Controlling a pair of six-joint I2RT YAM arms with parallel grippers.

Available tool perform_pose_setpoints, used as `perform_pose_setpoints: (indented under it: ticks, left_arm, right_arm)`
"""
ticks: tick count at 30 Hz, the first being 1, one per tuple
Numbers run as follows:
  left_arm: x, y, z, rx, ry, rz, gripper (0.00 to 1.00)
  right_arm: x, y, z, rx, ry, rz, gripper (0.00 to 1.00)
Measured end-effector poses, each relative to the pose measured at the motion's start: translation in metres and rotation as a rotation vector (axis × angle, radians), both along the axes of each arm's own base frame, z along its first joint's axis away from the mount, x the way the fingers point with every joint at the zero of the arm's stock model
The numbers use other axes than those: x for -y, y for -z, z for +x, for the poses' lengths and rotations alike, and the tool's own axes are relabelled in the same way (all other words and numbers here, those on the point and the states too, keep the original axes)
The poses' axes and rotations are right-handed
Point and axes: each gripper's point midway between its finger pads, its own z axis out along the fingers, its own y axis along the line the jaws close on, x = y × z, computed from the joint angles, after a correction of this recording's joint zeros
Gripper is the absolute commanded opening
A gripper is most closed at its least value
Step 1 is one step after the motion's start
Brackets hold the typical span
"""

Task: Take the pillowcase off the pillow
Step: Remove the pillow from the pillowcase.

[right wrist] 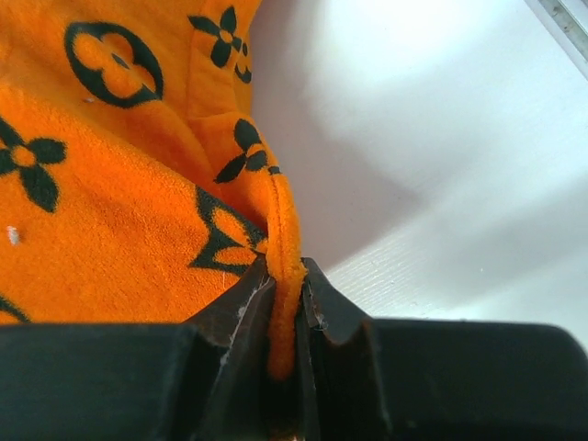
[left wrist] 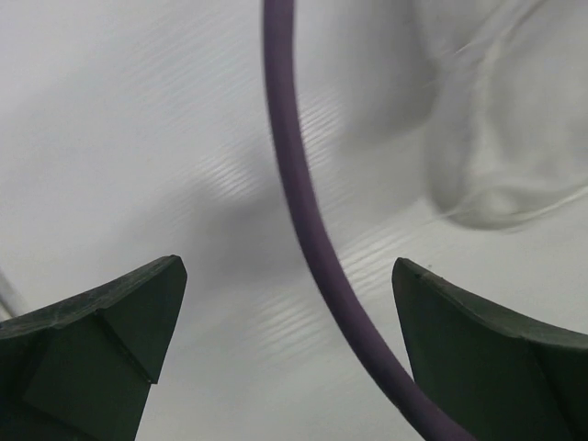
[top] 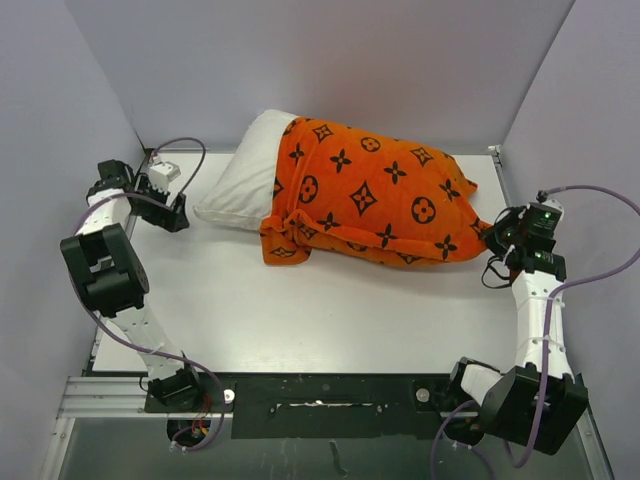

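Note:
The orange pillowcase (top: 375,195) with black motifs covers most of the white pillow (top: 245,175), whose left end sticks out bare. My right gripper (top: 493,237) is shut on the pillowcase's right corner; in the right wrist view a fold of orange plush (right wrist: 287,276) is pinched between the two jaws. My left gripper (top: 178,215) is open and empty, just left of the pillow's bare end. In the left wrist view its two dark fingers (left wrist: 110,340) stand wide apart over the table, with the white pillow (left wrist: 514,138) blurred at upper right.
A purple cable (left wrist: 308,220) crosses the left wrist view between the fingers. Grey walls (top: 330,60) enclose the white table (top: 330,310) at the back and both sides. The table's right metal edge (right wrist: 560,23) shows near the right gripper.

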Motion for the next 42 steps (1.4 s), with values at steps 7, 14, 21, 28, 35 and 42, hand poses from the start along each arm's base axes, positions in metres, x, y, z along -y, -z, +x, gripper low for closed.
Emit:
perform_pose_setpoints:
  ticks: [7, 14, 21, 28, 35, 42]
  left_arm:
    - [0.083, -0.089, 0.030, -0.051, -0.015, -0.286, 0.98]
    - [0.114, -0.082, 0.058, -0.262, -0.165, -0.595, 0.98]
    - [0.158, -0.050, 0.056, -0.493, -0.230, -0.725, 0.98]
    - [0.224, -0.077, 0.064, -0.575, -0.118, -0.909, 0.88]
    - [0.257, -0.092, 0.079, -0.555, -0.025, -1.054, 0.97]
    - [0.260, -0.134, 0.088, -0.448, 0.040, -1.077, 0.00]
  right_arm:
    - [-0.028, -0.008, 0.004, -0.076, -0.092, -0.186, 0.62]
    - [-0.049, -0.129, 0.063, 0.157, -0.172, -0.400, 0.71]
    - [-0.128, -0.033, 0.164, 0.001, -0.499, -0.373, 0.55]
    - [-0.155, 0.049, 0.156, -0.060, -0.595, -0.291, 0.42]
    - [-0.208, 0.064, 0.148, 0.023, -0.631, -0.330, 0.37]
    - [-0.278, 0.078, 0.124, 0.082, -0.627, -0.322, 0.34]
